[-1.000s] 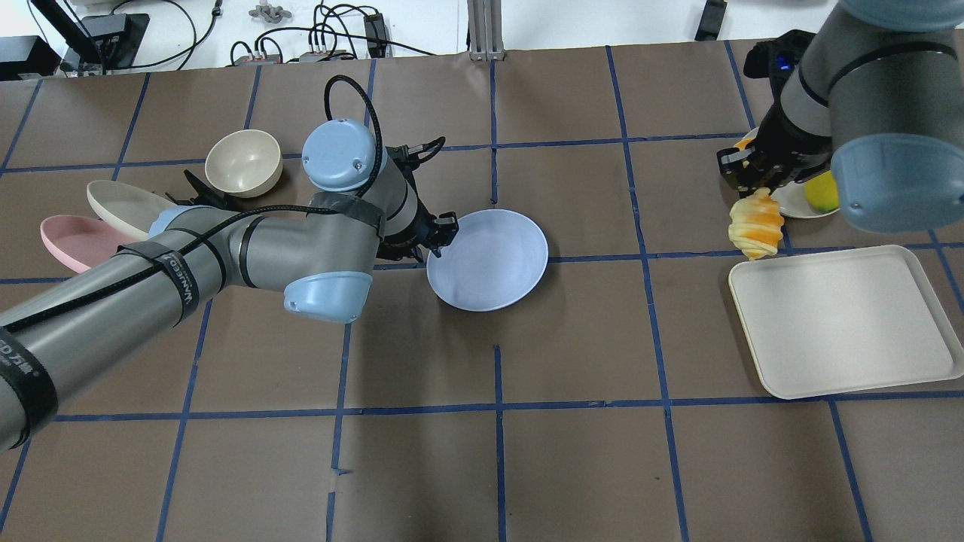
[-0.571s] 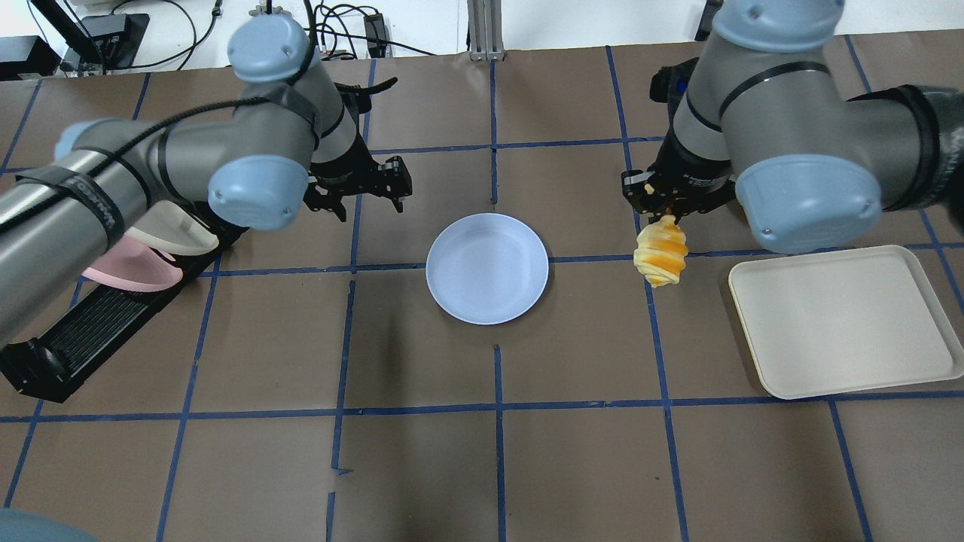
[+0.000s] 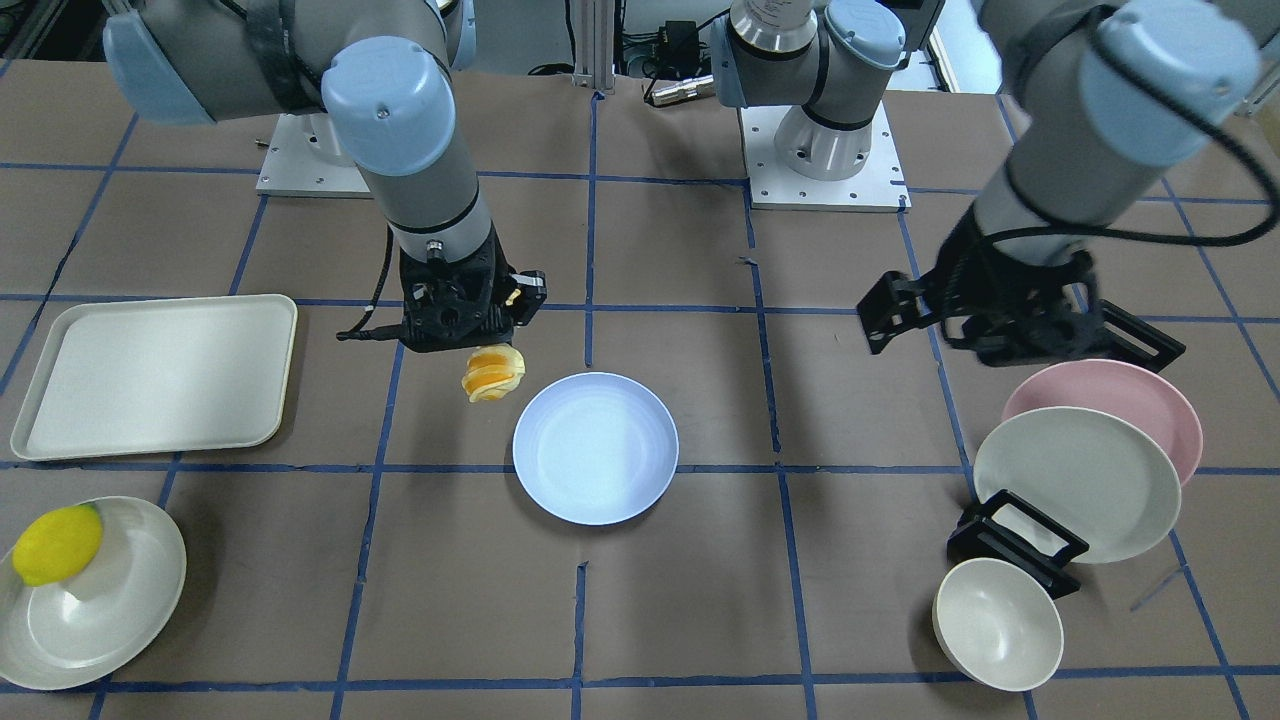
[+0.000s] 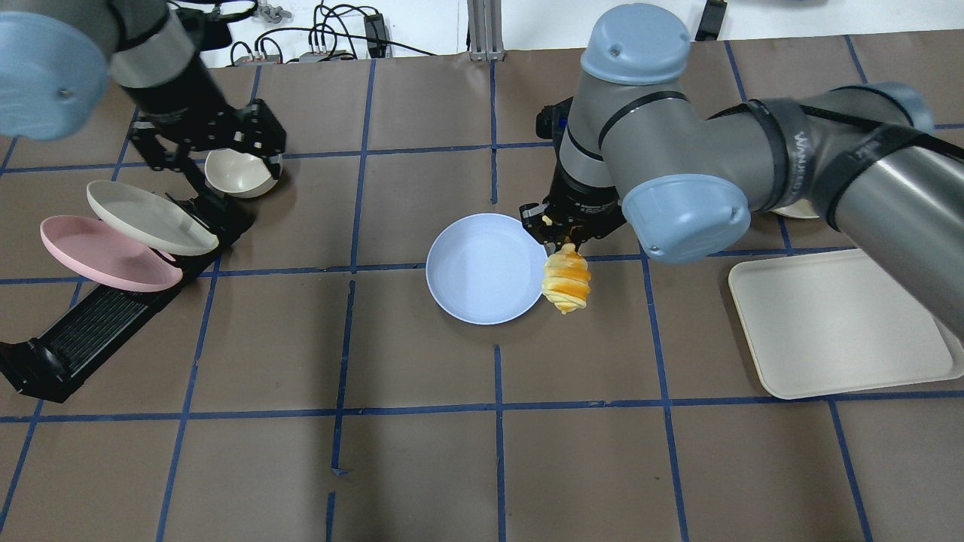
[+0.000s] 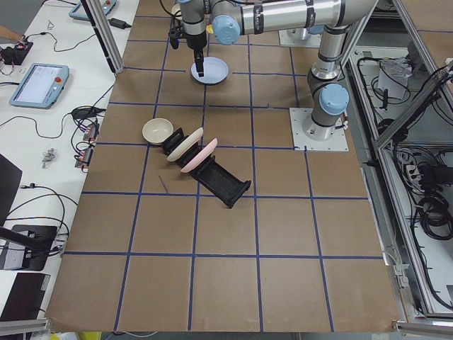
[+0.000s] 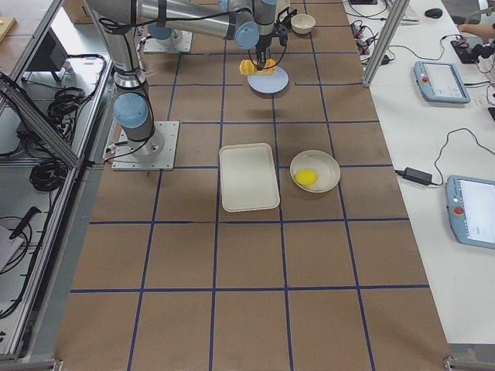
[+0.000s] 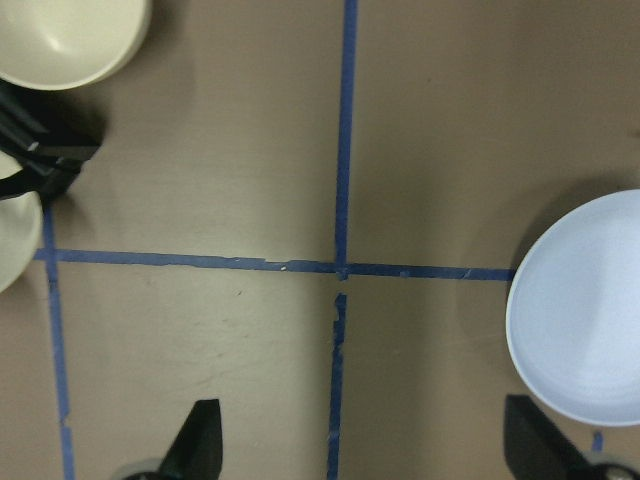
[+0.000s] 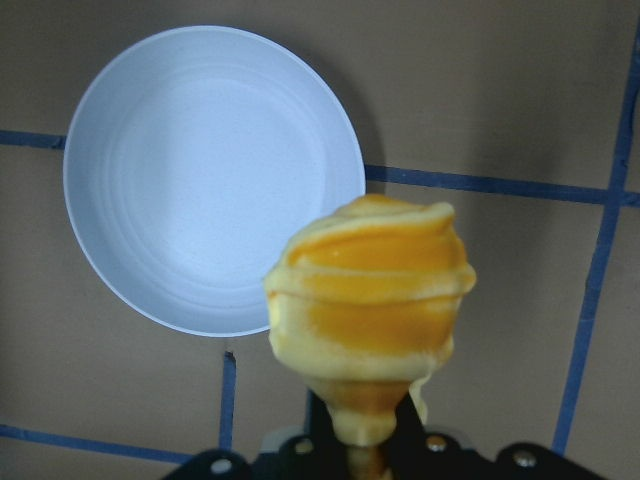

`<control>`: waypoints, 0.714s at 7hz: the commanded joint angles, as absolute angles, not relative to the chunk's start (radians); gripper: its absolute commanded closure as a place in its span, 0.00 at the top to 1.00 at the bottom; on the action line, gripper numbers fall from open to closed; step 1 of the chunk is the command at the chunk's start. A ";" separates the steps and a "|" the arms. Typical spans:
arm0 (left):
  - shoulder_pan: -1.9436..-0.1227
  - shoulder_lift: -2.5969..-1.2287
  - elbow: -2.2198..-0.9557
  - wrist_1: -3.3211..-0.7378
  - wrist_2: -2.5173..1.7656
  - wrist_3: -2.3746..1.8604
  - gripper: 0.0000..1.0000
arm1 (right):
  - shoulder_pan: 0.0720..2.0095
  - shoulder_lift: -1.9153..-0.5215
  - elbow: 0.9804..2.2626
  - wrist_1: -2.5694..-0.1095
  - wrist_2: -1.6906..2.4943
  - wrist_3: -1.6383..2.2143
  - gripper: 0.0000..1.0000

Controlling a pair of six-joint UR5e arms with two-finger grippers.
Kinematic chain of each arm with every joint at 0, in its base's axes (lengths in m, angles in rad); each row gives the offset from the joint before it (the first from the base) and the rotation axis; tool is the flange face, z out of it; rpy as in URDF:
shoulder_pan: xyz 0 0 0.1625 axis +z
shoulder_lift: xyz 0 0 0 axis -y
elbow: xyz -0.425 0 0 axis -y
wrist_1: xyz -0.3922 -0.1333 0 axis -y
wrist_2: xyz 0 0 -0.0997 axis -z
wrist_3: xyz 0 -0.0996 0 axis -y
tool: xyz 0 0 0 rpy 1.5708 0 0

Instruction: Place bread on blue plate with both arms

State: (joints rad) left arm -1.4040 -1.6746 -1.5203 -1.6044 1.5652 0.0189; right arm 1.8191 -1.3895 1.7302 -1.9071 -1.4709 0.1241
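The blue plate lies flat at the table's middle; it also shows in the front view and both wrist views. My right gripper is shut on the top end of the bread. The bread hangs upright in the air just beside the plate's right rim, and also shows in the front view and the right wrist view. My left gripper is open and empty, far left of the plate, high above bare table.
A black rack at the left holds a cream plate and a pink plate. A cream tray lies at the right. Beyond it a lemon sits on a cream plate.
My right arm carried the bread leftward from the lemon plate to the blue plate's right rim. My left gripper let go of the blue plate and drew back to the far left.
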 commanded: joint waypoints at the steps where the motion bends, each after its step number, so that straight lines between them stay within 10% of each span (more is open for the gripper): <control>1: -1.276 -1.570 -1.522 -1.732 1.560 0.044 1.00 | 1.844 -1.288 1.633 -1.934 -1.482 0.149 0.28; 5: -1.388 -1.552 -1.564 -1.651 1.565 0.026 1.00 | 1.922 -1.158 1.620 -2.108 -1.609 0.377 0.28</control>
State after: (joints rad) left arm -1.3460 -1.5635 -1.5459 -1.6737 1.5636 0.0356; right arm 1.8845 -1.1787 1.6231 -2.0855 -1.5843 0.3248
